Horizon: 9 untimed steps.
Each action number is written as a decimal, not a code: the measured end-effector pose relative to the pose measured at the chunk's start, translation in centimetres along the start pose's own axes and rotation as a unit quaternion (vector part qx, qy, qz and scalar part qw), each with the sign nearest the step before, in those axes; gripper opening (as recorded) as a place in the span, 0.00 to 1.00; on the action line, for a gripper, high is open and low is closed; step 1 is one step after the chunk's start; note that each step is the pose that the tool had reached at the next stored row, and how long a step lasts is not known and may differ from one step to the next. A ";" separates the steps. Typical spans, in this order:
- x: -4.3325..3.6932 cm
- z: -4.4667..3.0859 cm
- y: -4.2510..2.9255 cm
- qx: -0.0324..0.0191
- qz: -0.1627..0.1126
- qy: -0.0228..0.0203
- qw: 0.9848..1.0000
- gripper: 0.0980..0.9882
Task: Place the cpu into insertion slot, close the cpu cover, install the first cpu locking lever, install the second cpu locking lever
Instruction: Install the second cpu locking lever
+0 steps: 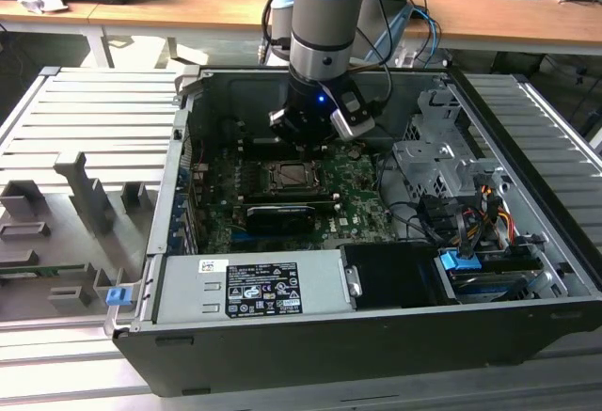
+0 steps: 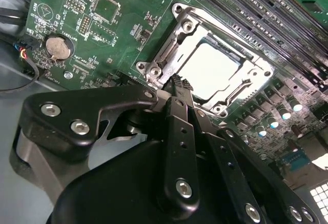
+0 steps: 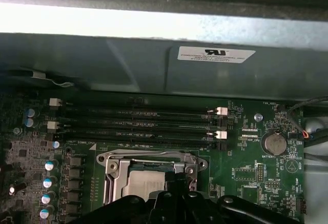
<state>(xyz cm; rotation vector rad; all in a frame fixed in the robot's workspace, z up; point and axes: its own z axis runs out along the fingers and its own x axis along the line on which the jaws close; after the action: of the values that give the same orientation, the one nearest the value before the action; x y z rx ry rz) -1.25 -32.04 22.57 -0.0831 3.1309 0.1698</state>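
**Robot gripper poised over a CPU socket inside an open computer case**

An open dark grey desktop computer case (image 1: 376, 336) lies on its side on a ribbed grey metal work surface (image 1: 85, 129). A grey and blue robot arm (image 1: 327, 16) reaches down into it from above. Its black gripper (image 1: 306, 129) hangs just above the green motherboard (image 1: 362, 206), near the edge of the socket that lies farther from the exterior camera.

In the second wrist view, the gripper's black fingers (image 2: 178, 88) come together at a narrow tip with nothing between them. That tip sits at the edge of the thin silvery metal square cpu cover (image 2: 164, 55); I cannot tell whether it touches.

The small flat square cpu (image 2: 210, 70), with its pale metal top, lies flat in the socket, and the cover frame is down around it. In the first wrist view, the same chip (image 3: 146, 180) shows through the frame's open centre (image 3: 110, 183), beside four long black memory slots (image 3: 138, 124).

A round silver coin battery (image 2: 56, 47) sits on the board well apart from the socket.
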 end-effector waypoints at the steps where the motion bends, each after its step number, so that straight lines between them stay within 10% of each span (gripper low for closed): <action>1: 0.00 0.00 -0.03 0.000 0.000 0.000 1.000 0.01; 9: 0.02 -0.03 -0.28 0.000 0.000 0.000 1.000 0.01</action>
<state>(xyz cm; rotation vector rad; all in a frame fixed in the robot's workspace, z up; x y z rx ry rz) -1.25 -32.32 22.57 -0.0831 3.1309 0.1698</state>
